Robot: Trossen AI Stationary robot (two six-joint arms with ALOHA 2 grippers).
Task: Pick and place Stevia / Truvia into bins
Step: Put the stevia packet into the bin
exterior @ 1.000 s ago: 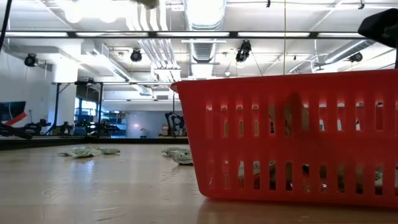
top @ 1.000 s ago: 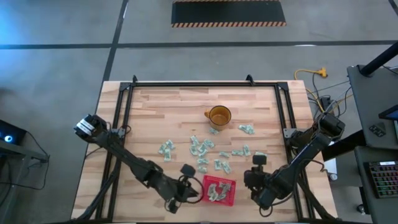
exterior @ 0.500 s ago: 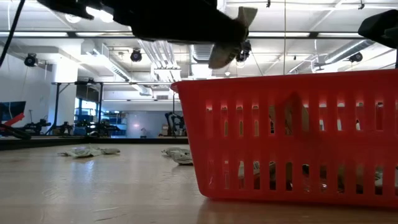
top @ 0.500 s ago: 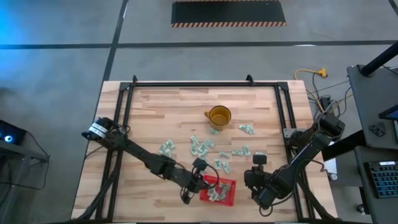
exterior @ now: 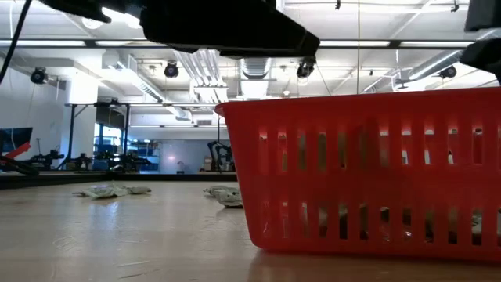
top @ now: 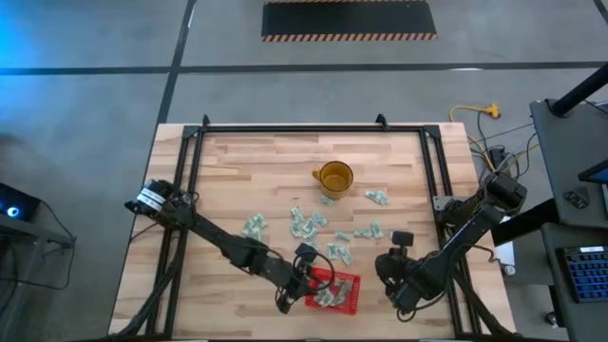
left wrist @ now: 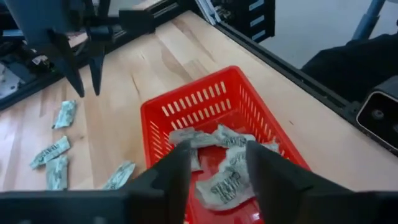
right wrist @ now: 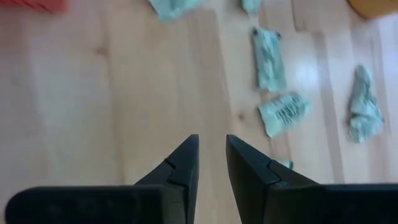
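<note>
Left claw [left wrist: 216, 163] over red basket [left wrist: 186, 102]
I see its fingers apart, empty, above crinkled paper packets [left wrist: 224, 163] in the slotted plastic basket; right claw [right wrist: 211, 155] narrowly parted over woodgrain desk [right wrist: 93, 106].

The red mesh-sided basket [top: 333, 291] stands upright near the table's 6 o'clock edge, slightly right of centre. Several crumpled pale green and white packets [left wrist: 227, 168] lie flat on its floor, overlapping one another. More packets [top: 309, 226] lie scattered loose on the wood at the table's centre, toward 12 o'clock from the basket, with a few [top: 377, 198] off toward 2 o'clock.
</note>
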